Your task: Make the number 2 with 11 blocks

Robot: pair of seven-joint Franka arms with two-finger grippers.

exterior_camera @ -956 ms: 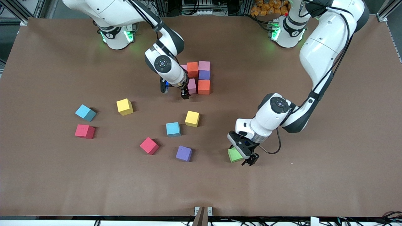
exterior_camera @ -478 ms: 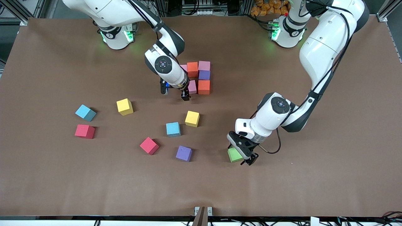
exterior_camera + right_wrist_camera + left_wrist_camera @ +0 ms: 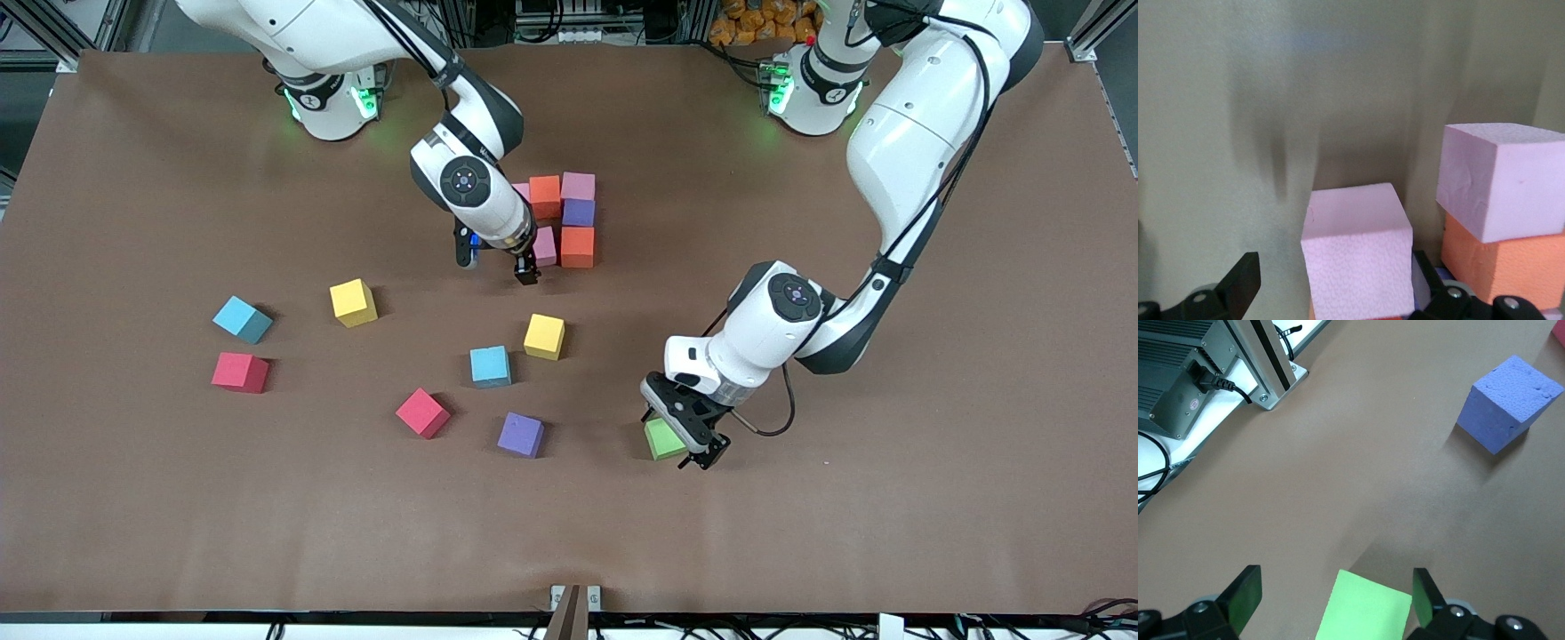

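Observation:
A cluster of blocks lies mid-table toward the arms' bases: pink (image 3: pixel 578 186), orange (image 3: pixel 545 196), purple (image 3: pixel 578 212), orange (image 3: pixel 577 246), pink (image 3: pixel 544 246), and a pink one half hidden by the right arm. My right gripper (image 3: pixel 530 260) is low at this cluster and open. In the right wrist view it (image 3: pixel 1335 283) straddles the pink block (image 3: pixel 1358 250). My left gripper (image 3: pixel 677 437) is open and above a green block (image 3: pixel 661 439). In the left wrist view that green block (image 3: pixel 1365 610) sits between the gripper's (image 3: pixel 1335 600) spread fingers, close to one of them.
Loose blocks lie nearer the front camera than the cluster: yellow (image 3: pixel 544 336), light blue (image 3: pixel 490 365), purple (image 3: pixel 520 434), red (image 3: pixel 422 412). Toward the right arm's end are yellow (image 3: pixel 353 302), light blue (image 3: pixel 242 319) and red (image 3: pixel 240 372). The purple block (image 3: pixel 1508 403) also shows in the left wrist view.
Both grippers have shifted only slightly and stay open. No block has moved.

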